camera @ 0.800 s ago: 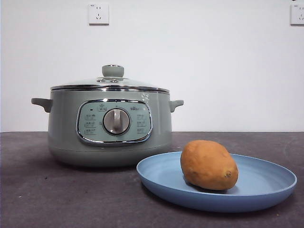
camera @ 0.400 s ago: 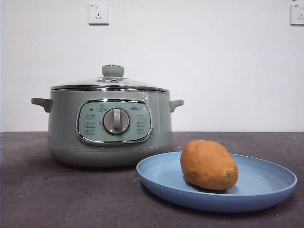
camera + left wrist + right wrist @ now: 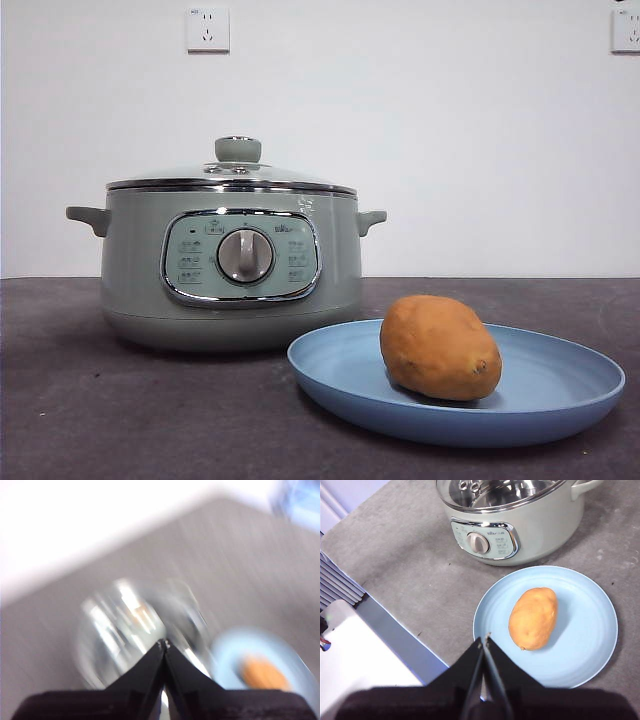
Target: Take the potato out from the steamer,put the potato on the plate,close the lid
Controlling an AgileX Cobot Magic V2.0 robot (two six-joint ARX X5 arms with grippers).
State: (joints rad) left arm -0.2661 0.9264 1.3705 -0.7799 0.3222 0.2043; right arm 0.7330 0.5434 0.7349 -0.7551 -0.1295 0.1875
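The potato (image 3: 440, 347) lies on its side in the plate (image 3: 560, 415), which sits on the dark surface (image 3: 120, 420) just beside the steamer (image 3: 130, 270). The lid (image 3: 238, 172) rests flat on the steamer's rim, knob upward, so the pot is covered.

Neither arm shows in the front view. In the right wrist view, the right end effector (image 3: 484, 640) hangs above the surface with its two black jaws clenched together, holding nothing. Just beyond its tip lies the plate (image 3: 590, 645), with the potato (image 3: 533, 618) on it, and farther on stands the steamer (image 3: 545, 535) with its dial facing the plate and the lid (image 3: 505, 492) on top.

The left wrist view is badly blurred. The left end effector (image 3: 164, 643) is likewise clenched, jaws meeting at the tips and empty. Past its tip a shiny round shape reads as the lid (image 3: 125, 630), and off to one side of the jaws the plate (image 3: 230, 655) carries an orange smear, the potato (image 3: 264, 674).
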